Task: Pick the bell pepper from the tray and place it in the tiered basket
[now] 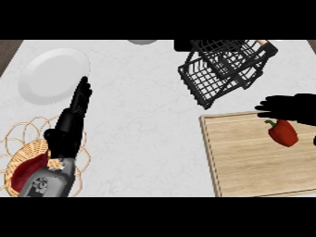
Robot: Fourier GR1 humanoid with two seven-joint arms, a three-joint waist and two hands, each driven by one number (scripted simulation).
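A red bell pepper [282, 133] with a green stem lies on the wooden tray [256, 157] at the right. My right hand [302, 109] hovers just above and behind the pepper, fingers spread and slightly bent, thumb hanging down at the pepper's right; it holds nothing. The black wire tiered basket [223, 69] stands at the back, beyond the tray's far left corner. My left hand [72, 121] rests at the left with its fingers straight, pointing away from me.
A white plate [51, 76] lies at the back left. A woven wicker basket [9, 152] with something red [25, 170] in it sits at the front left, partly under my left forearm. A grey round object [142, 41] shows at the far edge.
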